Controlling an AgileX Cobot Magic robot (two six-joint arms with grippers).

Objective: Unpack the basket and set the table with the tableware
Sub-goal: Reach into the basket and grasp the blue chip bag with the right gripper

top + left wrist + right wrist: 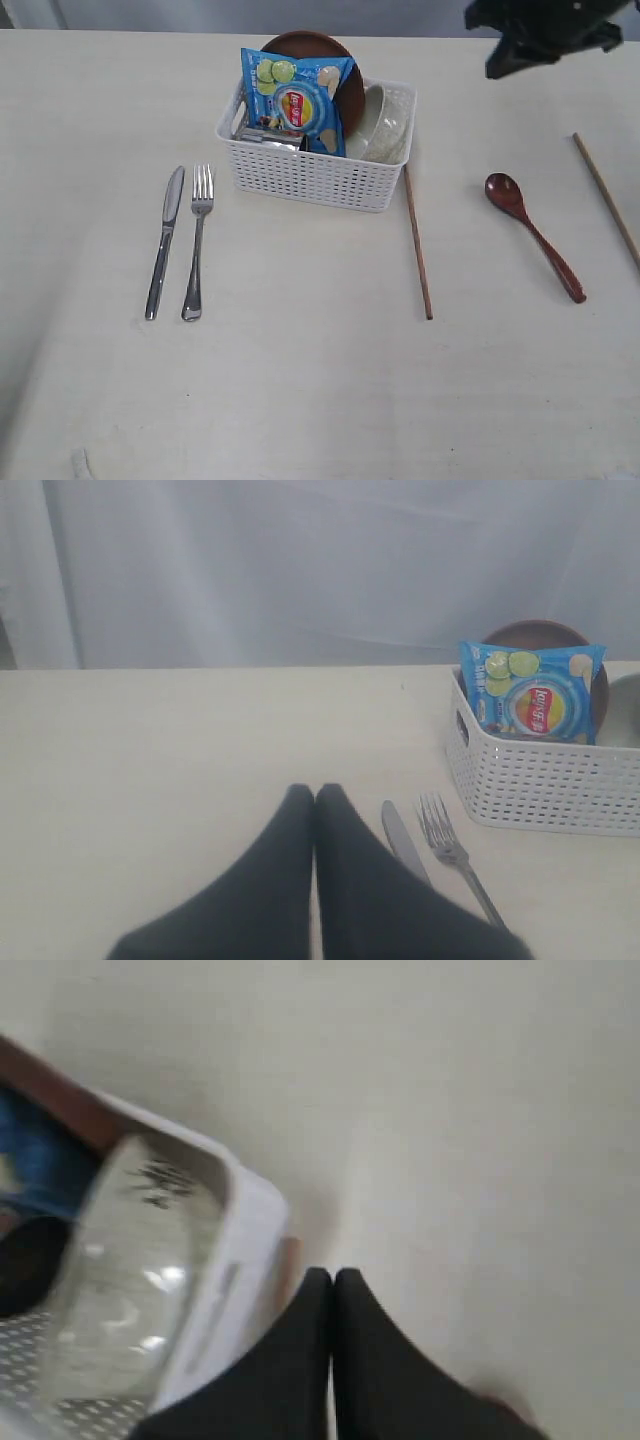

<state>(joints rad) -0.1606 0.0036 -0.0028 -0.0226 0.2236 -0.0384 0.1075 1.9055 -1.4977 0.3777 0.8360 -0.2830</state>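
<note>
The white basket (315,178) stands at the back middle of the table (320,380). It holds the brown plate (325,48) on edge and the off-white bowl (387,120), with a blue chip bag (298,100) in front of the plate. The knife (165,240) and fork (197,240) lie side by side to its left. One chopstick (417,240) lies by its right corner, the other (605,195) at the far right. The dark red spoon (530,230) lies between them. My right gripper (333,1276) hovers shut and empty beside the basket rim (250,1220). My left gripper (316,792) is shut and empty well above the table.
A pale curtain hangs behind the table's far edge (200,668). Bare tabletop stretches in front of the basket and out to the left. The right arm (545,30) hangs over the table's back right.
</note>
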